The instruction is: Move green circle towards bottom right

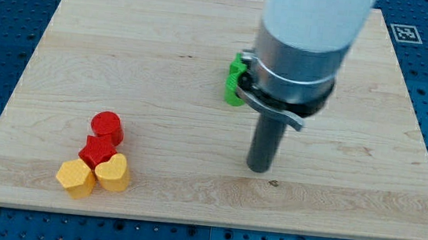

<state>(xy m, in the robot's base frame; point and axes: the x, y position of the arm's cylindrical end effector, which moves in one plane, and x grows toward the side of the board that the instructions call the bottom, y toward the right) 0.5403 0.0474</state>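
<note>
Resting on a blue pegboard bench [1,36], a pale wooden board [164,68] fills most of the view, and everything below is placed relative to my tip [258,168], the lower end of a dark rod standing on the board a little right of centre. No jaws exist on this rod, so nothing is spread, pressed together or pinching; the tip touches no block. Up and slightly to the view's left of the tip sits a green block [235,79], near but apart from it. Most of that block is hidden behind the grey collar [293,68] of the arm, so its shape cannot be confirmed and only its left side shows. Far to the view's left of the tip, near the board's bottom left corner, four blocks huddle together: a red cylinder [107,126] highest, a red star-like block [99,152] just below it, and two yellow blocks side by side beneath, a yellow hexagon-like block [75,178] and a yellow heart-like block [113,173]; their exact outlines are hard to make out. From the tip toward the view's right and bottom, bare wood runs to the board's edges. The white upper arm [315,11] is cut off by the view's top. A black-and-white marker [405,33] lies at the board's top right corner.
</note>
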